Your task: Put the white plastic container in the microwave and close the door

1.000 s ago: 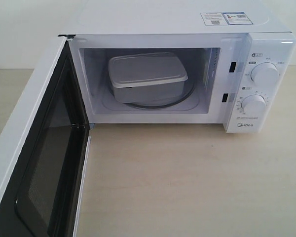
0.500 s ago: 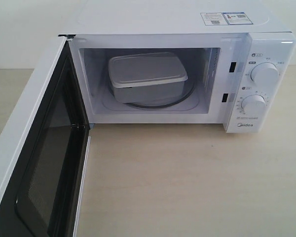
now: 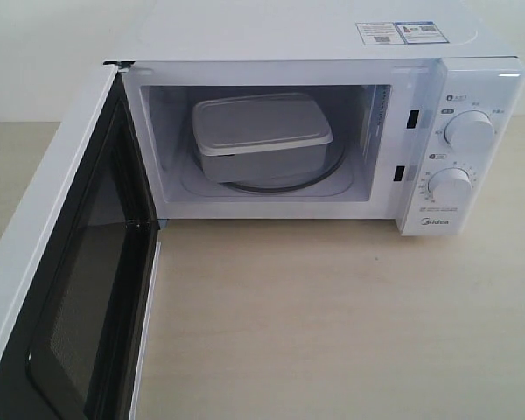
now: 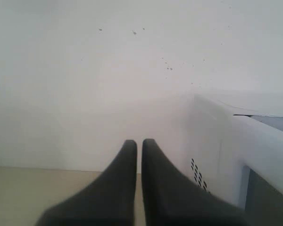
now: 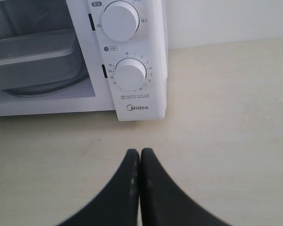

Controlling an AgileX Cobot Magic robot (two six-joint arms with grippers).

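Observation:
The white plastic container (image 3: 261, 136) sits inside the microwave (image 3: 472, 87) on the glass turntable, lid on; the right wrist view shows its side (image 5: 33, 56) too. The door (image 3: 66, 262) stands wide open, swung out toward the front left, dark window facing inward. Neither gripper shows in the exterior view. My left gripper (image 4: 139, 142) is shut and empty, off the microwave's vented outer side (image 4: 203, 141). My right gripper (image 5: 140, 151) is shut and empty above the tabletop, in front of the dial panel (image 5: 130, 75).
A light wooden tabletop (image 3: 332, 324) stretches in front of the microwave. A pale wall (image 4: 108, 70) stands behind. Two round dials (image 3: 470, 131) and a brand logo are on the right panel; stickers (image 3: 401, 32) lie on top.

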